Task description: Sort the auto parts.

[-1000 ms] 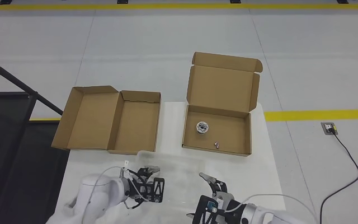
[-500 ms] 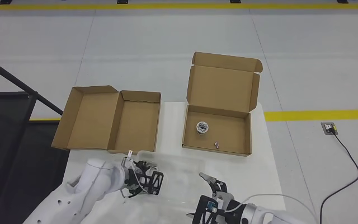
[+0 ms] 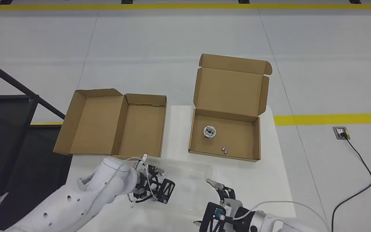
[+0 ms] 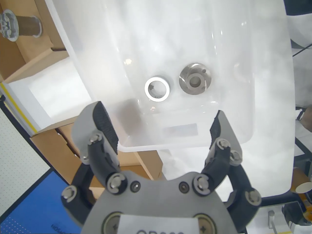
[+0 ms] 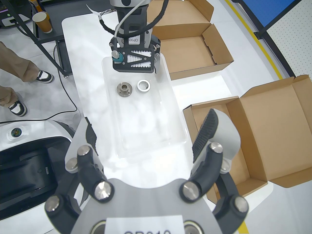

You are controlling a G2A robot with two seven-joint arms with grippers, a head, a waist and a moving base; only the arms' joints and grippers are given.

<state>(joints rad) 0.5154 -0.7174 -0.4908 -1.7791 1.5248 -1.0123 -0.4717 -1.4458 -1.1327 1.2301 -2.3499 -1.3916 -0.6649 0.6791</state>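
Left gripper point(image 4: 159, 113) hangs pointing down over one end of the clear tray point(image 4: 170, 13), jaws spread wide, holding nothing. The silver ring point(image 4: 157, 91) and the flanged hub point(image 4: 194, 82) lie side by side on the tray floor just past its fingertips, close but not touching. There's a pale sticker point(image 4: 180, 130) on the tray wall, print too blurry to read. Right gripper point(image 5: 151, 125) is also spread apart and empty, at the tray's other end, aimed along it
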